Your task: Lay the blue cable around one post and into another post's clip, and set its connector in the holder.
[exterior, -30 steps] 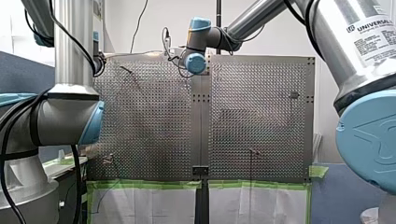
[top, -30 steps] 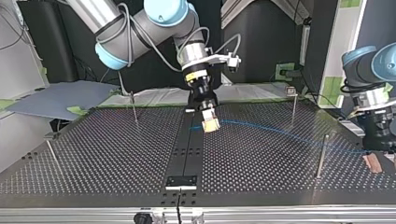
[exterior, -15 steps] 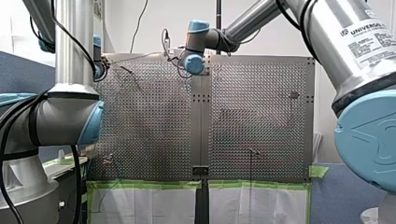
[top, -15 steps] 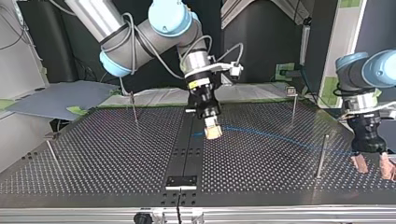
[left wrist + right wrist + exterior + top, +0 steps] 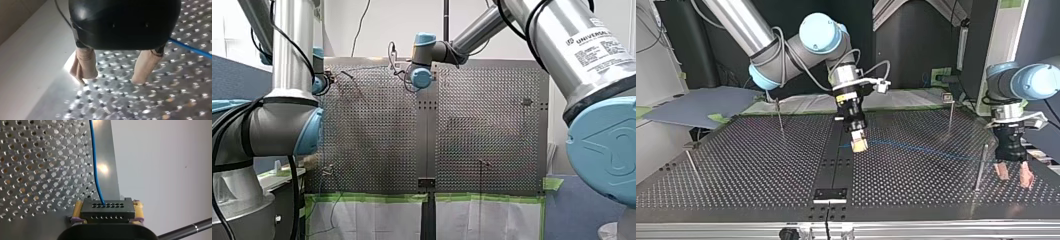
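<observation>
Right gripper [image 5: 859, 144] is clenched on the black connector [image 5: 107, 213], with a yellow pad on each side of it. The blue cable [image 5: 931, 149] comes out of the connector's face. In the top view this gripper hangs over the dark centre strip [image 5: 836, 162] of the perforated table [image 5: 736, 165]. The holder [image 5: 831, 194] sits on the same strip at the near edge, well apart from the gripper, with bare strip between them.

From the connector the cable runs to the top view's right, raised off the plate, towards the near post [image 5: 981, 167]. I can't tell which side of that post it passes.

Left gripper [image 5: 112, 78] is released: beige pads apart, nothing between them. The cable passes beside its body, not through the fingers. It sits at the table's side edge, one finger over the rim, with white surface beyond. The near post is just beside it, so room is tight there.

The far post [image 5: 950, 111], with a small block on top, stands behind the cable run. Two more posts [image 5: 780, 116] at the top view's left stand well apart from both grippers.
</observation>
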Robot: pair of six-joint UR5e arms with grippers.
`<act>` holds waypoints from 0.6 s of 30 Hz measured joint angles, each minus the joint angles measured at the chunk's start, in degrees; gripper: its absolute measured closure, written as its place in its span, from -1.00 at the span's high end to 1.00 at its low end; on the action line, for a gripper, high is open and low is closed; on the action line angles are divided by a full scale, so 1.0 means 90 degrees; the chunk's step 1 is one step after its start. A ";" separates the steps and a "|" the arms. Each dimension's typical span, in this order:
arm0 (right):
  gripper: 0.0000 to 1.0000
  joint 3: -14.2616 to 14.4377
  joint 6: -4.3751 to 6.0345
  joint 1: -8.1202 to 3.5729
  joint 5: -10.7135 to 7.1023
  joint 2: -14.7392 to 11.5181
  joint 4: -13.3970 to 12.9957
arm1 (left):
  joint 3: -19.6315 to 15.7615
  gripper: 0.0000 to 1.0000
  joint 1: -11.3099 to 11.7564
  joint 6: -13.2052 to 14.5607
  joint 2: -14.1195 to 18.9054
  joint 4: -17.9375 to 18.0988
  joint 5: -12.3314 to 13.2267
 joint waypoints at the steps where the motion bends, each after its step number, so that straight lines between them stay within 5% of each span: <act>1: -1.00 0.0000 0.0014 -0.0026 0.0020 0.0004 0.0013 | 0.0000 1.00 -0.0025 0.0016 -0.0024 -0.0005 0.0002; 12: -1.00 0.0006 0.0101 -0.0236 0.0158 0.0207 0.0369 | -0.0005 1.00 -0.0178 0.0097 -0.0238 -0.0155 -0.0043; 18: -1.00 0.0161 0.0101 -0.0319 0.0425 0.0464 0.0725 | -0.0007 1.00 -0.0211 0.0154 -0.0274 -0.0295 -0.0141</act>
